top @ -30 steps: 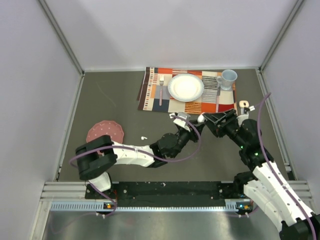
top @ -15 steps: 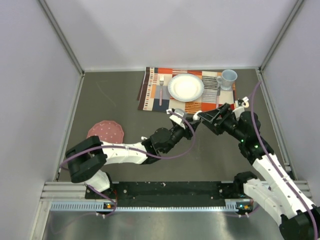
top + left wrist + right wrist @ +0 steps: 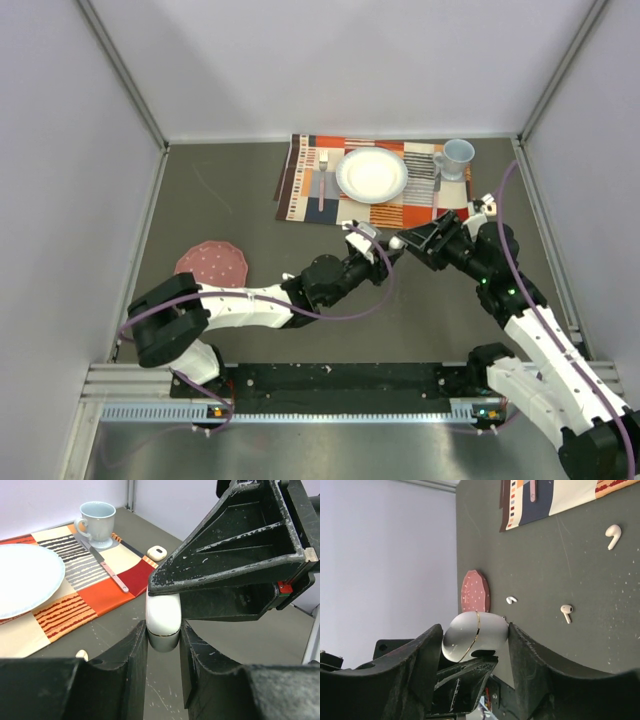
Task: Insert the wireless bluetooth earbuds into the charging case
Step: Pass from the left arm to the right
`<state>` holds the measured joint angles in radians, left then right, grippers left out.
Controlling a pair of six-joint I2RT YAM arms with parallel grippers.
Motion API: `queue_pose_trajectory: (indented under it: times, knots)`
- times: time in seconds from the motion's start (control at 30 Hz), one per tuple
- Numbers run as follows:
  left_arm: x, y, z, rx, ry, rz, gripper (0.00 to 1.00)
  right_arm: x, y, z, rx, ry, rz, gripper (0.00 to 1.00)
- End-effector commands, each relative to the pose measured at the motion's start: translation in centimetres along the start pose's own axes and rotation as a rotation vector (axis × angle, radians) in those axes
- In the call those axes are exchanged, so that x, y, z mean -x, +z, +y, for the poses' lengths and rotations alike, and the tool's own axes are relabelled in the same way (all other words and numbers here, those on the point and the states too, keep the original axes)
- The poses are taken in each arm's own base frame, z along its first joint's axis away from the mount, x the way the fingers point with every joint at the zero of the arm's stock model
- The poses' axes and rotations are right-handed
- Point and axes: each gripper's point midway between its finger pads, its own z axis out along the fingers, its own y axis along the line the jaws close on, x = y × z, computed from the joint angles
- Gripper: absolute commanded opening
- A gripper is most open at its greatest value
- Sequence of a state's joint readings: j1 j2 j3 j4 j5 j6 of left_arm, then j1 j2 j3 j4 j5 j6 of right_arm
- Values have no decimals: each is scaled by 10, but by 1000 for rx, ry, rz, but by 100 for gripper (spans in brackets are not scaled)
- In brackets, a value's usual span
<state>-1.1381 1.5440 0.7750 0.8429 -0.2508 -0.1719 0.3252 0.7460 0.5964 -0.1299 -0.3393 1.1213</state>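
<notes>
A dark grey counter [image 3: 230, 210] carries a striped placemat [image 3: 300, 190] at its far side. Above the bare middle, both arms meet. The left claw [image 3: 163, 631] is narrowed onto the lower half of the white charging case [image 3: 470, 630], and the right claw [image 3: 412, 240] is closing around its rounded upper half. The case looks shut along its seam. Three loose earbuds [image 3: 613, 535] lie on the counter, well apart from it. To open the case well, one claw should likely hold the base steady while the other hinges the lid up, gently.
</notes>
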Motion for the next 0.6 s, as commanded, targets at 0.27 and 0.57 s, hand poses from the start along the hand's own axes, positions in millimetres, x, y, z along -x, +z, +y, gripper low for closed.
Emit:
queue_pose_trajectory:
  times: [0.27, 0.57]
  knots:
    - [35, 2, -5, -12, -22, -81, 21, -1, -5, 23, 93, 2, 0, 50]
    - [36, 0, -4, -7, -28, -88, 22, -5, -2, 20, 109, 40, 12, 52]
